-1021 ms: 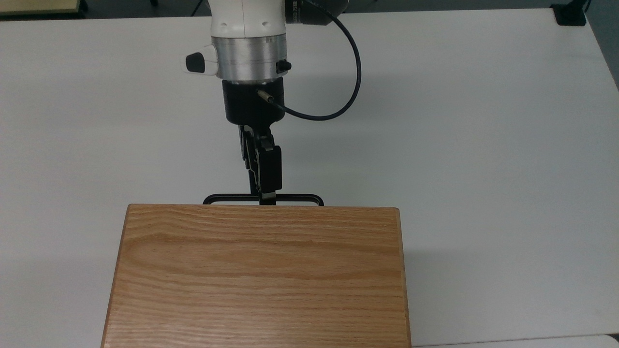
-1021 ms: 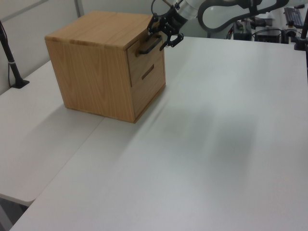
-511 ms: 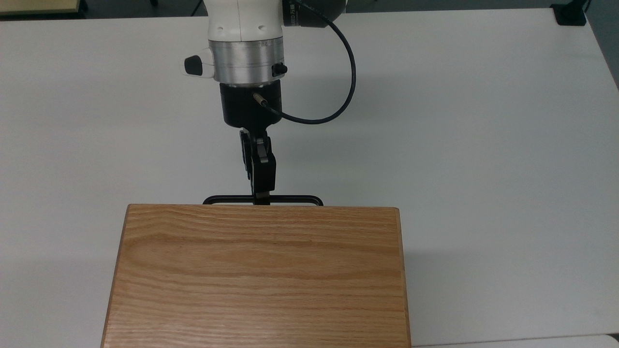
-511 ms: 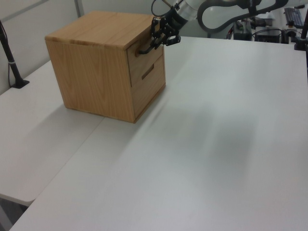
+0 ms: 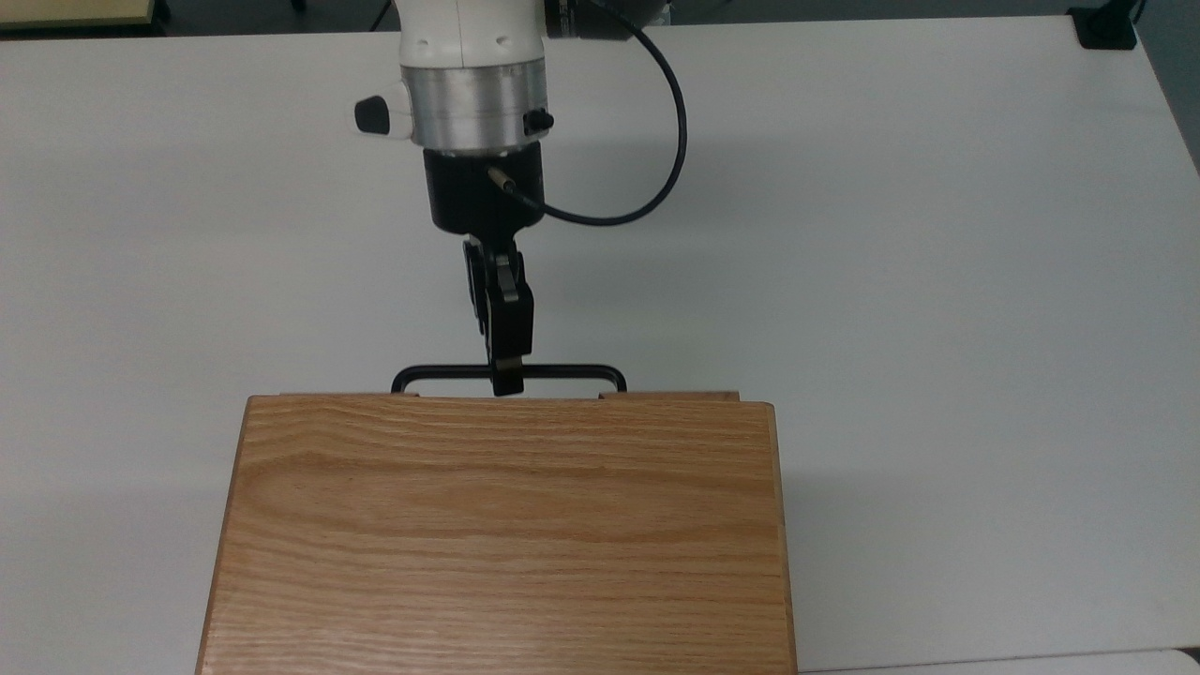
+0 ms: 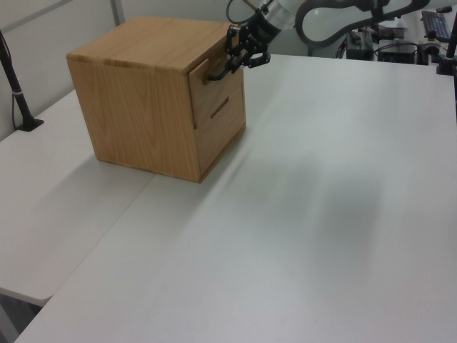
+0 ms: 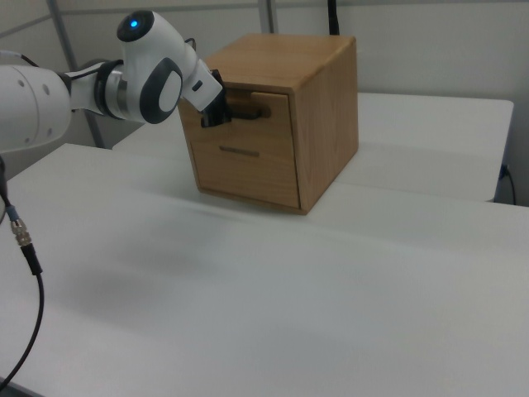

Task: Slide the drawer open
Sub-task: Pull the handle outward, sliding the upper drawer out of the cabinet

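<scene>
The robot's gripper point(image 5: 507, 380) was clamped narrow on the black bar handle point(image 5: 562, 371) of the upper drawer point(image 5: 667, 396), near the bar's middle, as a slide-open pull got under way. In the top view the cabinet point(image 5: 497, 534) filled the 6 o'clock half of the white table point(image 5: 937, 234), and the arm point(image 5: 473, 84) reached in from 12 o'clock. A thin strip of the drawer's front panel stood just proud of the cabinet's 12 o'clock edge, so the drawer appeared barely cracked open, with nearly all its travel left. In the left view the gripper point(image 6: 241, 58) sat at about 1 o'clock from the cabinet point(image 6: 150, 100), on the handle point(image 6: 218, 71) of the drawer point(image 6: 206, 89); a second, lower drawer point(image 6: 223, 127) stayed flush.

The main risk, judged from this hold, was slippage: the bar was thin and smooth, and a pull not square to the drawer's run could let the fingers slide off. A pull angled toward 3 or 9 o'clock in the top view could also rack the drawer in its opening and jam it. The cabinet seemed to rest loose on the table, so a sticking drawer might drag the whole box toward the arm instead of opening.
</scene>
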{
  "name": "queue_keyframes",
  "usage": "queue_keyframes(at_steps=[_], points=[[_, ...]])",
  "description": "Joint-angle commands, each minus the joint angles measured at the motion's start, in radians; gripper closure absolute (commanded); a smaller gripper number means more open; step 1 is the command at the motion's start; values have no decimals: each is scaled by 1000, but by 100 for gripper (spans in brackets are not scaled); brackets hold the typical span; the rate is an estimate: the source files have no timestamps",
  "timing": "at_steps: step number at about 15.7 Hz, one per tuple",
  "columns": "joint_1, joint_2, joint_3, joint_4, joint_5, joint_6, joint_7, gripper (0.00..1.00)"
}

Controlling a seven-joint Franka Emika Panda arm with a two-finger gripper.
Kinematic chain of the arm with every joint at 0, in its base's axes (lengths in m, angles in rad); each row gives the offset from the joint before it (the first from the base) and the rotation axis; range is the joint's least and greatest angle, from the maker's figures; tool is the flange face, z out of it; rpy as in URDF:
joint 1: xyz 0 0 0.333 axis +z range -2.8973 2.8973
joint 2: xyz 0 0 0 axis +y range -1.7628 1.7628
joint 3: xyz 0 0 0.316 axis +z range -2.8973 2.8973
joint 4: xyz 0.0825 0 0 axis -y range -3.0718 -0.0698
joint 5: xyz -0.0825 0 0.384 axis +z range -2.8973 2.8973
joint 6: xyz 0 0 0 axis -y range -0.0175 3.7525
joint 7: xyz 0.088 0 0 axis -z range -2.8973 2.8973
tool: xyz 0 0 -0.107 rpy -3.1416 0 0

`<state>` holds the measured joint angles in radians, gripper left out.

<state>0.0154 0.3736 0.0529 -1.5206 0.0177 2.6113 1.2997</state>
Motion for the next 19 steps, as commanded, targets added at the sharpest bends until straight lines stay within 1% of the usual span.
queue_keyframes(at_steps=[1, 5, 12, 13, 19], points=[[-48, -217, 50, -196, 4, -115, -124, 100], [-48, -277, 50, -217, 4, -282, -155, 100], [-60, -396, 50, -234, 4, -618, -298, 100], [-61, -409, 50, -236, 4, -661, -306, 96], [-64, -427, 50, -237, 4, -810, -373, 96]])
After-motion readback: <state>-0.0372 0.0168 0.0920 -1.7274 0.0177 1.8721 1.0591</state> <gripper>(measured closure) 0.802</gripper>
